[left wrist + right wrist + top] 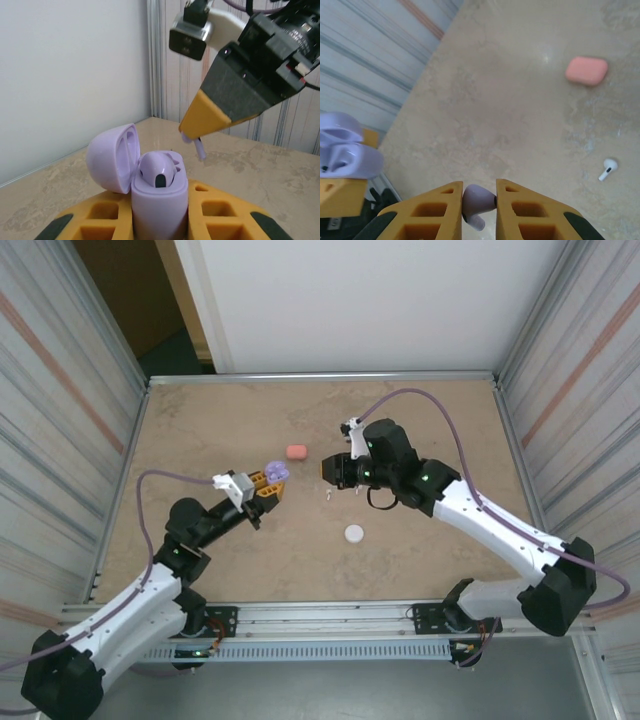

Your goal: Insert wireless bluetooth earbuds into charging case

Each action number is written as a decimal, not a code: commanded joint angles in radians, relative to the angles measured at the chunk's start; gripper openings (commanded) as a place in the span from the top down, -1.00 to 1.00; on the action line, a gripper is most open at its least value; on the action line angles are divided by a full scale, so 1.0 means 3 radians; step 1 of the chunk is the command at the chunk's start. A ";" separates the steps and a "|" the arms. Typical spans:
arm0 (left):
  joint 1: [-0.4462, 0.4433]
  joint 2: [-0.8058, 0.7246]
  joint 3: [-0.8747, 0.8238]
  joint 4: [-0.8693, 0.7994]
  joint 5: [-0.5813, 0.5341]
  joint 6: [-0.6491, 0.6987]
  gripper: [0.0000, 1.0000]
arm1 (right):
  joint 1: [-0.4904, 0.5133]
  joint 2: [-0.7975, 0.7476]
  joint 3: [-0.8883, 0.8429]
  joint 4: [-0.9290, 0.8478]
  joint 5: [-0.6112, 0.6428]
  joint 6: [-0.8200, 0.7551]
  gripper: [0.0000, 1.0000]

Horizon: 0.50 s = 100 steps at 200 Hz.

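My left gripper is shut on an open purple charging case, held upright with its lid swung back to the left. One purple earbud sits in the case. My right gripper is shut on the second purple earbud, whose stem points down. In the left wrist view that earbud's stem hangs below the right fingers, above and to the right of the case and apart from it. From above, the left gripper and the case face the right gripper.
A shut pink case lies on the table behind the grippers. A round white case lies nearer the front. A loose white earbud rests on the table below the right gripper. White and striped walls stand at the back and sides of the table.
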 commanded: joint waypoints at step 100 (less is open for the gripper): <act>-0.0019 0.0158 0.0080 0.0344 0.0065 -0.0082 1.00 | 0.0552 -0.0127 -0.0036 0.1056 0.0313 -0.0113 0.61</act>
